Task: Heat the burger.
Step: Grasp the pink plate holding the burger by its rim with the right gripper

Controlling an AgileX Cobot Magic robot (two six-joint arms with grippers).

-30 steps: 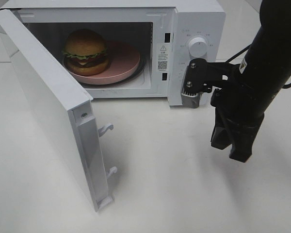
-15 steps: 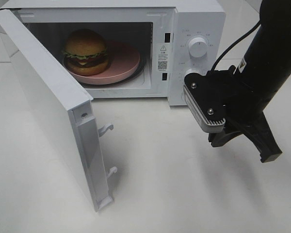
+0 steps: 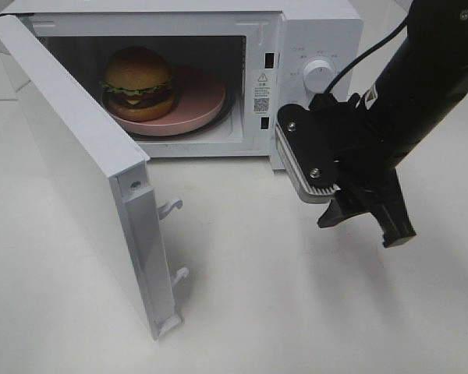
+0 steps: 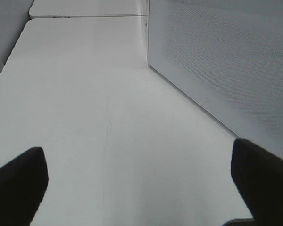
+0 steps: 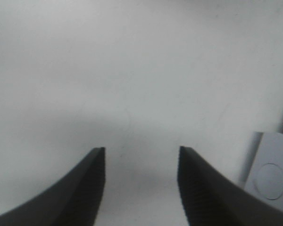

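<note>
The burger (image 3: 137, 80) sits on a pink plate (image 3: 199, 101) inside the white microwave (image 3: 316, 31), whose door (image 3: 78, 156) stands wide open to the left. My right gripper (image 3: 364, 228) hangs over the table in front of the microwave's control panel, well apart from the door and the burger. In the right wrist view the right gripper (image 5: 141, 150) is open, with only bare table between its fingers (image 5: 92, 188). My left gripper (image 4: 137, 153) is open beside the microwave's perforated side wall (image 4: 226, 70). It holds nothing and is out of the exterior high view.
The open door's edge with its white latch hooks (image 3: 171, 206) juts toward the table's front. The control dial (image 3: 318, 74) is just behind my right arm. A white part with a round mark (image 5: 269, 179) shows at the edge of the right wrist view.
My right gripper has stayed open. Its arm has swung and shifted left, closer to the microwave's front. The burger, plate and door have not moved.
</note>
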